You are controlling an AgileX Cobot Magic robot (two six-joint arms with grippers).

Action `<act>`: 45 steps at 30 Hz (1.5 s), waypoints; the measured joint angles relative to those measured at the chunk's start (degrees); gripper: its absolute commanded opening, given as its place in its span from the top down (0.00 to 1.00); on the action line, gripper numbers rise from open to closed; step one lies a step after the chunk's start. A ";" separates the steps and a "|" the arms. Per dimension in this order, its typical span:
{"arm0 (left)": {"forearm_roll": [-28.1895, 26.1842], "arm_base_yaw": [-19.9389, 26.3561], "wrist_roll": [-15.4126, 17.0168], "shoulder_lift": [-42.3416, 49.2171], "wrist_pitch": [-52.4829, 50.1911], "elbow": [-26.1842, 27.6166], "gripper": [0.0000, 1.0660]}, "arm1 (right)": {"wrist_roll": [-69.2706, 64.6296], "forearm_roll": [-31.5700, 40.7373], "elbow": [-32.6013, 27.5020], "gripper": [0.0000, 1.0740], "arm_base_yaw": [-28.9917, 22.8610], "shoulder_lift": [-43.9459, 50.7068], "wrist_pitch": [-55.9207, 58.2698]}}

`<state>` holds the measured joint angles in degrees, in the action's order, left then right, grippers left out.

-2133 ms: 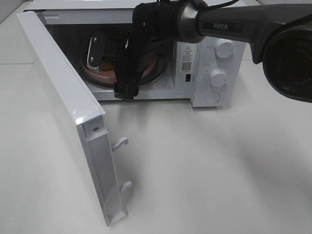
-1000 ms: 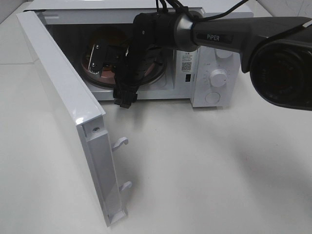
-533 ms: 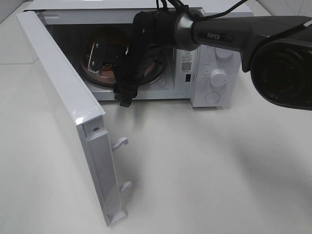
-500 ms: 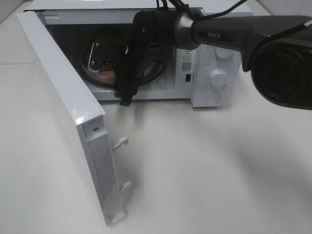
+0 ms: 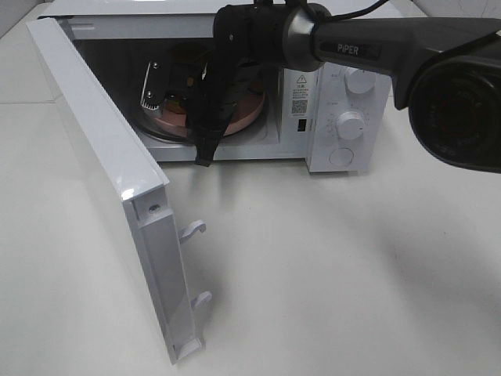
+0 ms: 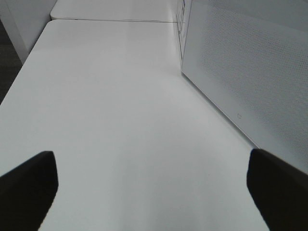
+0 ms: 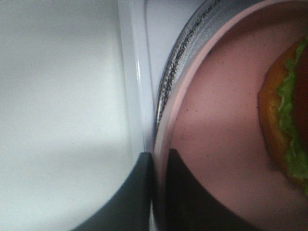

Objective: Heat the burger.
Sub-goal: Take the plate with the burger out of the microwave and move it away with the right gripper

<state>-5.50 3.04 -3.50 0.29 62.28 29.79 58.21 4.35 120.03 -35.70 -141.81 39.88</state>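
Right tool (image 7: 159, 192) is clamped on the pink plate's (image 7: 216, 120) rim inside the microwave (image 5: 344, 86), burger (image 7: 284, 125) aboard. Keep the plate level. Left tool (image 6: 154, 187) hangs open, empty, above the table (image 6: 120, 96).

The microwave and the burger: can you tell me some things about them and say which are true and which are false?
1. The microwave door is open. True.
2. The burger sits on a pink plate. True.
3. The plate is out on the table. False: it is inside the microwave.
4. The right gripper is shut on the plate's rim. True.
5. The left gripper holds the burger. False: it is open and empty, over the table.
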 measured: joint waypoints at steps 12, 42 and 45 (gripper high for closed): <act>0.00 0.00 0.00 0.00 0.00 0.00 0.06 | 0.00 -0.46 -4.47 1.00 0.00 3.72 2.92; 0.00 0.00 0.00 0.00 0.00 0.00 0.06 | 1.89 -3.21 -30.14 1.00 -2.69 19.54 -8.02; 0.00 0.00 0.00 0.00 0.00 0.00 0.06 | 1.95 -3.27 -31.80 1.00 -2.69 20.51 -9.40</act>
<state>-5.50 3.04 -3.50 0.29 62.28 29.79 60.16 1.09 88.24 -38.39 -121.30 30.48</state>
